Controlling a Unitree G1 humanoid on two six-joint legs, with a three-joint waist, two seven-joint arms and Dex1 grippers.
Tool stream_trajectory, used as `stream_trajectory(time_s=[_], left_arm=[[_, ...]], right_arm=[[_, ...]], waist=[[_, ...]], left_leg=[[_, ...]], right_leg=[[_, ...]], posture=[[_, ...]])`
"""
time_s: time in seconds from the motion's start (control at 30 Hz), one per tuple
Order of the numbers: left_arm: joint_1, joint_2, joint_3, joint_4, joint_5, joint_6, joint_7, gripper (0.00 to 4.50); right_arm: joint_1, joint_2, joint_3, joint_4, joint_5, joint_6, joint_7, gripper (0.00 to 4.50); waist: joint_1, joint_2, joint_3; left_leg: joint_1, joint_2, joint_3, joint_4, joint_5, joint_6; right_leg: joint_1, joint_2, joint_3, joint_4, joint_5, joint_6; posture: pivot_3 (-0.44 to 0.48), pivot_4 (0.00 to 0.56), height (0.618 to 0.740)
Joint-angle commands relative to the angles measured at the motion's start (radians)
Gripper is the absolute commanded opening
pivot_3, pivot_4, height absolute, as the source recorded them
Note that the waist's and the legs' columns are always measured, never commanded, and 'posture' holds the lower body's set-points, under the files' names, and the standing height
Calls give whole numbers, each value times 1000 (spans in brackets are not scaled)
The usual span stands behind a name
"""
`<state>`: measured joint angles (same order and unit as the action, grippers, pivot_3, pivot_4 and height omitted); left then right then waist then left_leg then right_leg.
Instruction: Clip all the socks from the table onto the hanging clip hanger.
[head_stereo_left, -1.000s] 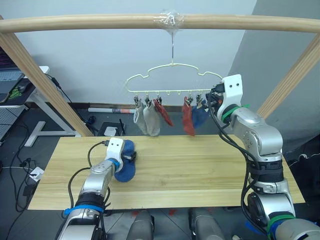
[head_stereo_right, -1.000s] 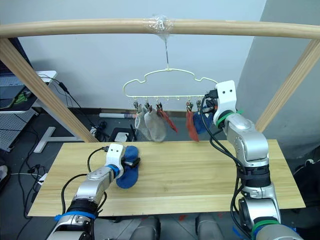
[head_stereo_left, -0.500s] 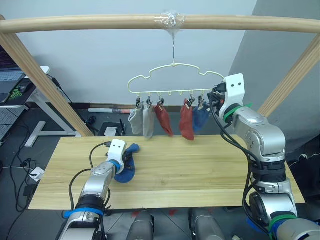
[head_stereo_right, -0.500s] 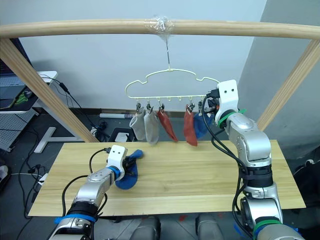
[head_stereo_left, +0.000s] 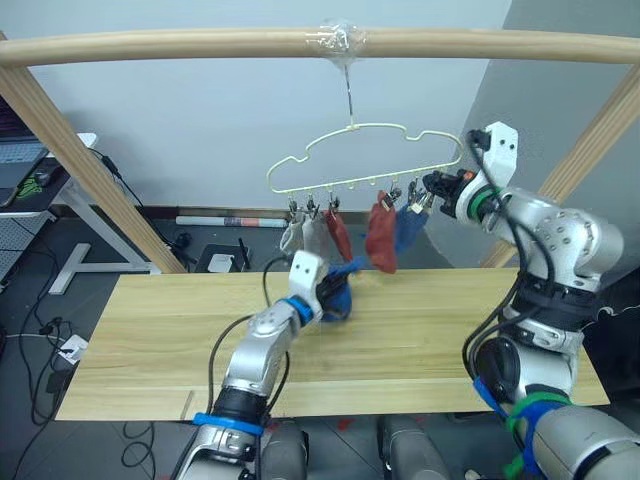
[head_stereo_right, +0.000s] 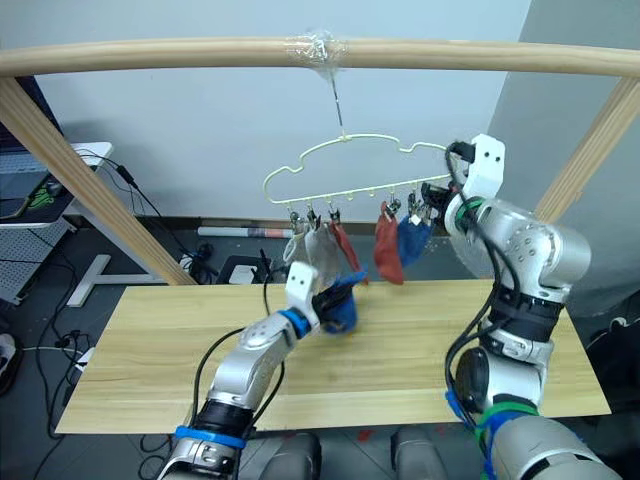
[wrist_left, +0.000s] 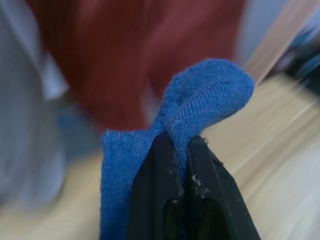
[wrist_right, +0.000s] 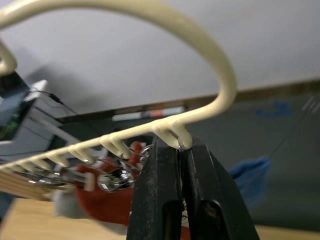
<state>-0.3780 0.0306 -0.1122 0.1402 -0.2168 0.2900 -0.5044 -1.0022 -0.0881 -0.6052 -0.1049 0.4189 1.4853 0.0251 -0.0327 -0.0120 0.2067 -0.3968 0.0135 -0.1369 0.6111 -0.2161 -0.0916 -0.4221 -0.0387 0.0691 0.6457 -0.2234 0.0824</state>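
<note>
A blue sock (wrist_left: 200, 95) hangs bunched in the air above the table (head_stereo_left: 430, 340), pinched in my shut left gripper (wrist_left: 182, 141) just below the clip hanger's (head_stereo_left: 365, 130) row of clips. From those clips hang two grey socks (head_stereo_left: 300, 236), two rust-red socks (head_stereo_left: 381, 238) and another blue sock (head_stereo_left: 406, 228). The pale wire hanger tilts up toward its right end. There my right gripper (wrist_right: 180, 146) is shut on a hanging clip, and the same gripper (head_stereo_left: 442, 186) stands at the hanger's right tip.
A round wooden pole (head_stereo_left: 180, 46) carries the hanger's hook, with slanted poles at the left (head_stereo_left: 90, 170) and right (head_stereo_left: 590, 140). A white desk (head_stereo_left: 60, 200) and cables (head_stereo_left: 40, 320) lie beyond the table's left end.
My left gripper shut on the blue sock and carried it off the table, up and right to the hanger. My right gripper turned almost in place at the hanger's right end, and the hanger now tilts.
</note>
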Motion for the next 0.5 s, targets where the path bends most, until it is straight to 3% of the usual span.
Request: stream_trajectory(time_s=[0.03,0.2,0.5], left_arm=[[-70,-63,-35,-79,-20,12,20,21],[-145,-115,-53,-50,-7,12,48,21],[-171,-108,-70,12,41,-48,56,21]], right_arm=[[-78,57,-150,-18,-28,128,-83,0],[-94,103,-185,-34,-28,129,-136,0],[-98,134,-213,-49,0,129,-193,0]], waist=[[0,0,0],[-2,0,0],[-4,0,0]], left_leg=[[0,0,0,0,0,0],[-1,0,0,0,0,0],[-1,0,0,0,0,0]], right_leg=[[0,0,0,0,0,0],[0,0,0,-1,0,0],[0,0,0,-1,-1,1]], posture=[[-17,163,740],[-17,163,740],[-27,166,740]])
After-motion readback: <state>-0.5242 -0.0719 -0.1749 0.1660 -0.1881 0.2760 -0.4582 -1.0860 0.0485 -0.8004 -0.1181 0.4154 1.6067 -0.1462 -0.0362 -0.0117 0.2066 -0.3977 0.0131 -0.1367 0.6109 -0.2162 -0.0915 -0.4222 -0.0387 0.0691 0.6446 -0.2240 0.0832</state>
